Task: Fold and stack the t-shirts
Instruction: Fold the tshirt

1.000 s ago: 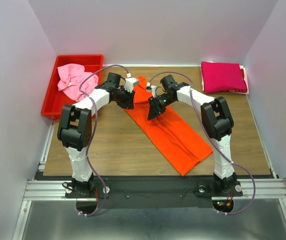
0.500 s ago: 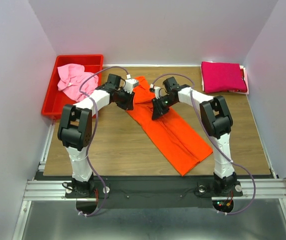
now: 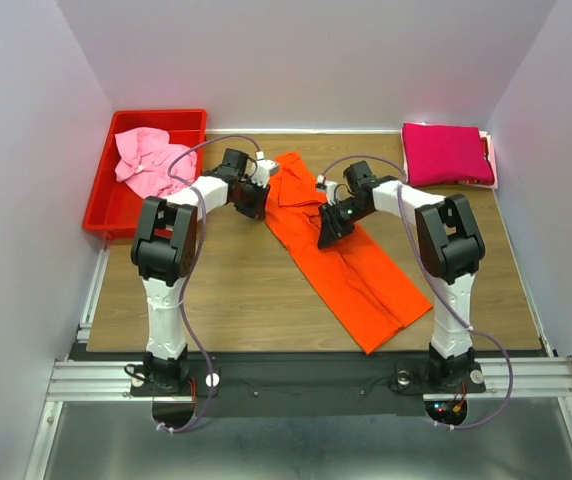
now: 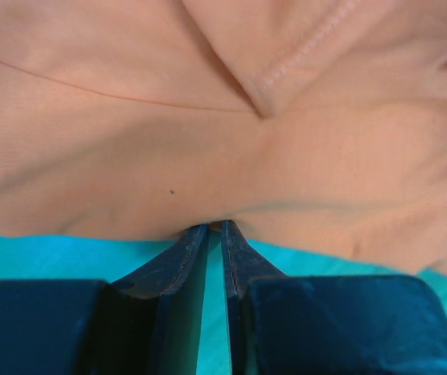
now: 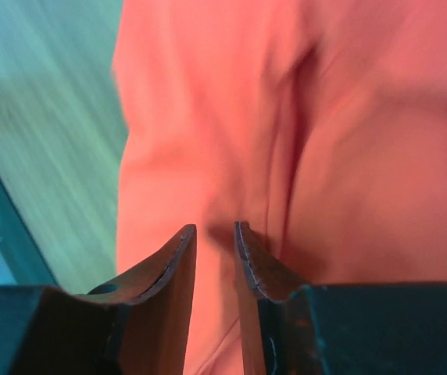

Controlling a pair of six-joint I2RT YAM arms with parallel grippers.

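The left tool (image 4: 214, 228) is pinched almost shut on the left edge of the orange shirt (image 3: 351, 270), whose cloth fills its view and hides the rest. The right tool (image 5: 214, 230) sits on the same shirt with its jaws narrowly apart. That view is blurred, so I cannot tell whether it grips. A pink shirt (image 3: 146, 160) lies in a red bin (image 3: 101, 210) left of the left tool. A folded crimson shirt (image 3: 449, 153) lies on the desk (image 3: 226, 290) beyond and right of the right tool.
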